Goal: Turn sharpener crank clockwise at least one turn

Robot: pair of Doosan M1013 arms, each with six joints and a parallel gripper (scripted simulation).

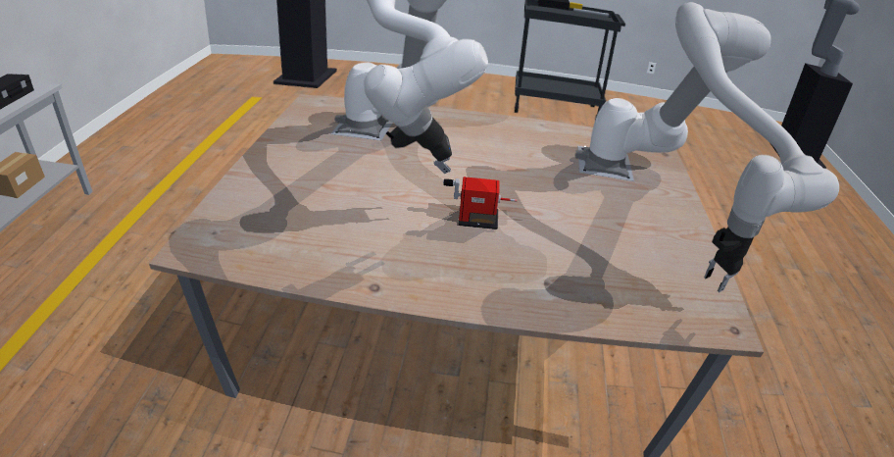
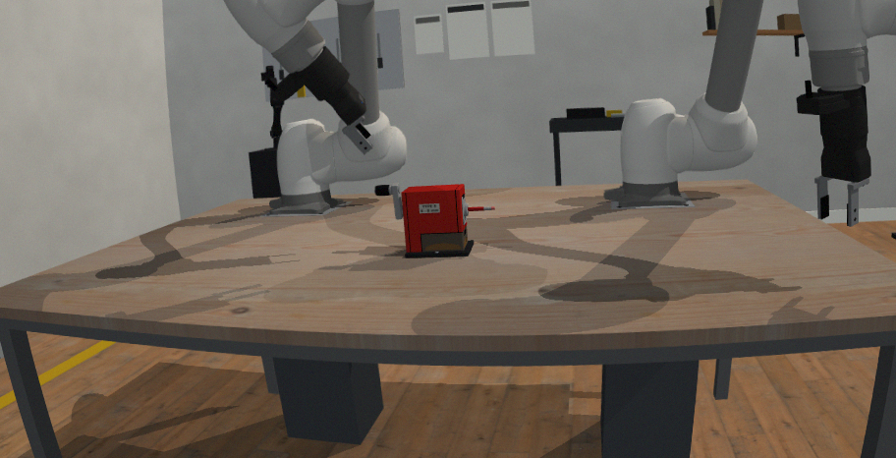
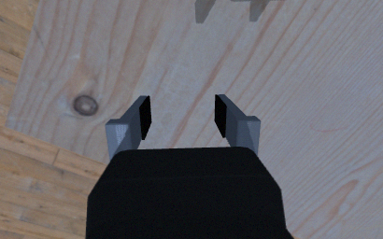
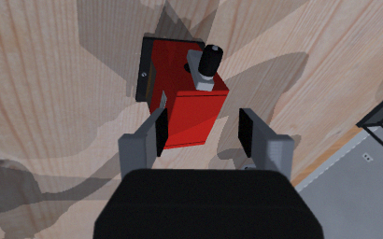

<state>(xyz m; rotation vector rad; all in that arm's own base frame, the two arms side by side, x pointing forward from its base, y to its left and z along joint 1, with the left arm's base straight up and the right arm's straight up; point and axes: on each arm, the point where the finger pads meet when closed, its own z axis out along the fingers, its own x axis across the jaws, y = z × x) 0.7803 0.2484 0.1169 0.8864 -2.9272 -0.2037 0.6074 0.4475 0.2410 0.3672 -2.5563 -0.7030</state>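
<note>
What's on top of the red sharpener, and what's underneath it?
Nothing rests on top of the red sharpener. Beneath is its black base; the tabletop directly under that is covered, so unseen.
</note>
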